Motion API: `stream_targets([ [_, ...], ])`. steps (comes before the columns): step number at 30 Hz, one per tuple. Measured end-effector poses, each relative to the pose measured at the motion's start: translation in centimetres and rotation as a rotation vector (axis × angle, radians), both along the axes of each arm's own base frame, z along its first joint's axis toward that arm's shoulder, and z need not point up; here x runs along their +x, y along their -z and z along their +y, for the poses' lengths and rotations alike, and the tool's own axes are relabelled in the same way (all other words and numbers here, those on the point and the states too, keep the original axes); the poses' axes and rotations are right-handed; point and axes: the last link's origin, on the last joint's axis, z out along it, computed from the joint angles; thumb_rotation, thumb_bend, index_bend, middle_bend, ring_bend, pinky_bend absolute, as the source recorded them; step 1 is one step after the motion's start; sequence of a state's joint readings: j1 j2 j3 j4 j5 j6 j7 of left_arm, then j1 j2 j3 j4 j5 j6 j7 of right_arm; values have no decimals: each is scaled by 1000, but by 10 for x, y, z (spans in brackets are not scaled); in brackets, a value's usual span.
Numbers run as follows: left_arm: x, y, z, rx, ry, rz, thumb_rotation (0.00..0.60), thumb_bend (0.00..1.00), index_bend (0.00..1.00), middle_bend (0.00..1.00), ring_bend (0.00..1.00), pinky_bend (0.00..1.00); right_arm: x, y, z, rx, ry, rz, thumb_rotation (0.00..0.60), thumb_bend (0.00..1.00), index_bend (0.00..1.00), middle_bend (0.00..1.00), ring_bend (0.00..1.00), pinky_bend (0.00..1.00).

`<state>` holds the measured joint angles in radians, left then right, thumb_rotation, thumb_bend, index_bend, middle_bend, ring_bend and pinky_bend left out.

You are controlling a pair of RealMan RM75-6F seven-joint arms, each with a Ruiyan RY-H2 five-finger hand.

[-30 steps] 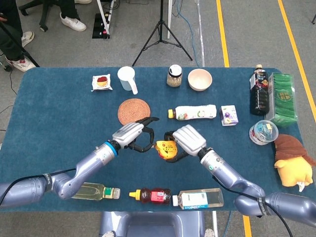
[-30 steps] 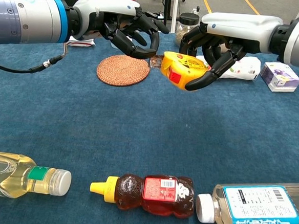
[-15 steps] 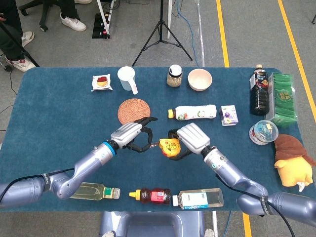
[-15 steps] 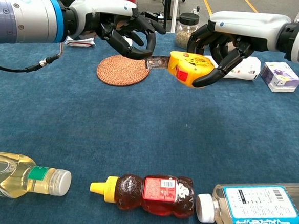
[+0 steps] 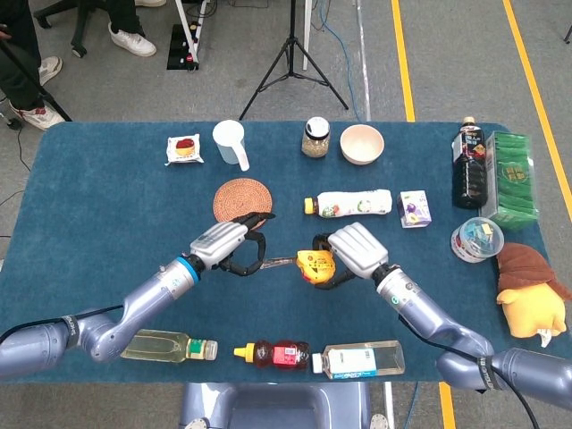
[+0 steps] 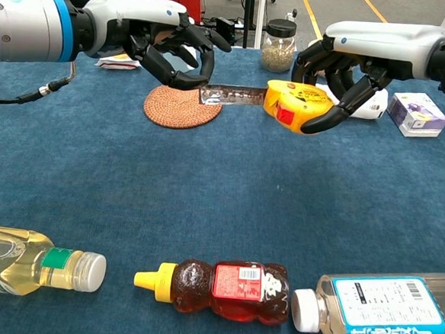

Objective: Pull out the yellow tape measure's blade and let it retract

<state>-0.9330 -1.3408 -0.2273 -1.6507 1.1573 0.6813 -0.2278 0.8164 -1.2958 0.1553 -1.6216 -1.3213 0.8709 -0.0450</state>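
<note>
Above the table's middle, held off the blue cloth point(image 5: 107, 197), right hand point(image 6: 344, 68) grips yellow tape measure point(image 6: 295, 105); left hand point(image 6: 173, 49) pinches blade point(image 6: 231, 96) tip, a short length drawn out between them. Risk: tip slips from the pinch and snaps back early, or blade kinks. Grey floor, yellow lines, tripod point(image 5: 293, 54) behind far edge.

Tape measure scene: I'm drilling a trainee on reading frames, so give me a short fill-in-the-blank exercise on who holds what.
1. The yellow tape measure body is held by the ____ hand.
2. The left hand pinches the end of the ____.
3. Below the left hand lies a round woven ____.

Missing words: right; blade; coaster
</note>
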Motion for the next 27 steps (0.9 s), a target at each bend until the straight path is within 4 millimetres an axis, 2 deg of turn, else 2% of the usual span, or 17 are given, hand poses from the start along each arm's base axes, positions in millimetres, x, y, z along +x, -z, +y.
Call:
stream_targets([
  [15,-19,-18,-4,21,4,52,555,475,562,67,0,90,-15,-10,-1,-16,15,18,388,179,679,711,651,609],
  [27,-41,-42,-7,68,2,108,547,475,562,67,0,90,-27,-14,-1,-22,28,35,386,179,679,711,653,610],
])
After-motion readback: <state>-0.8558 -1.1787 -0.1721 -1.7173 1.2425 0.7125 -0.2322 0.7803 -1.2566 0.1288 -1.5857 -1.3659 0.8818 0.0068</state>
